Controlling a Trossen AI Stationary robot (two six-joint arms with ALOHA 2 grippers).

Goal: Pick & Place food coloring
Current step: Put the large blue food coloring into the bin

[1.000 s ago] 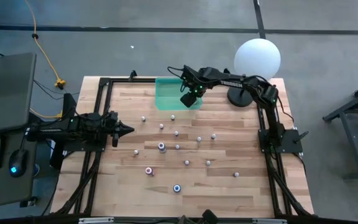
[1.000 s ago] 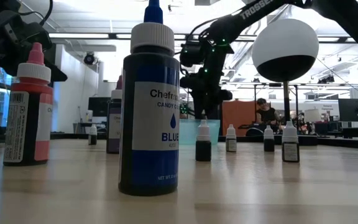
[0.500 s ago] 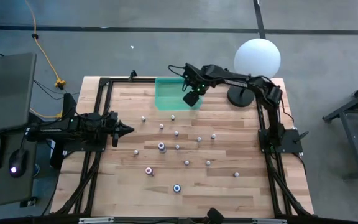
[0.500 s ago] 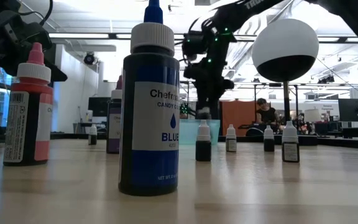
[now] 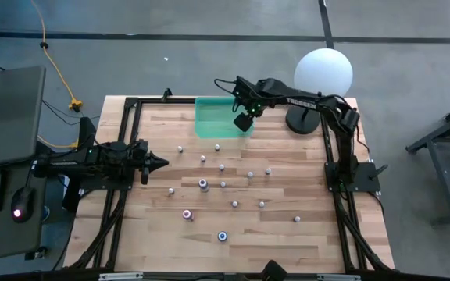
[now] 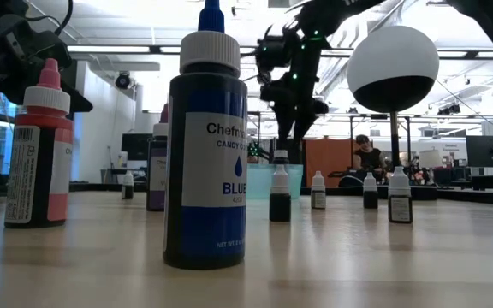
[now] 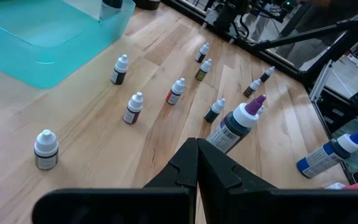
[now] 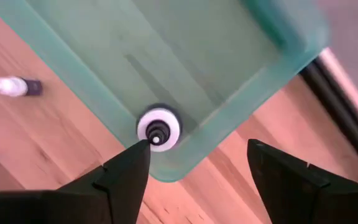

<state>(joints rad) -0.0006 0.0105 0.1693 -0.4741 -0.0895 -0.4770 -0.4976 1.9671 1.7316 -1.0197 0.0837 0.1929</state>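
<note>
Rising off the tray corner, my right gripper (image 8: pixel 194 171) has let go since a second ago: its jaws, which were narrower then, now stand wide apart with nothing between them. One food coloring bottle (image 8: pixel 158 129) stands upright inside the green tray (image 5: pixel 209 125), tight in the corner under me. The other bottles (image 5: pixel 223 185) lie scattered over the table (image 5: pixel 319 234) toward six o'clock of the tray, the blue one (image 6: pixel 205 145) nearest the front edge. These look light, stiff and smooth-sided, so I judge they tip easily; I would pinch the next across its body just below the cap. My left gripper (image 5: pixel 158 163) waits at nine o'clock, fingers (image 7: pixel 182 168) pressed together, empty.
</note>
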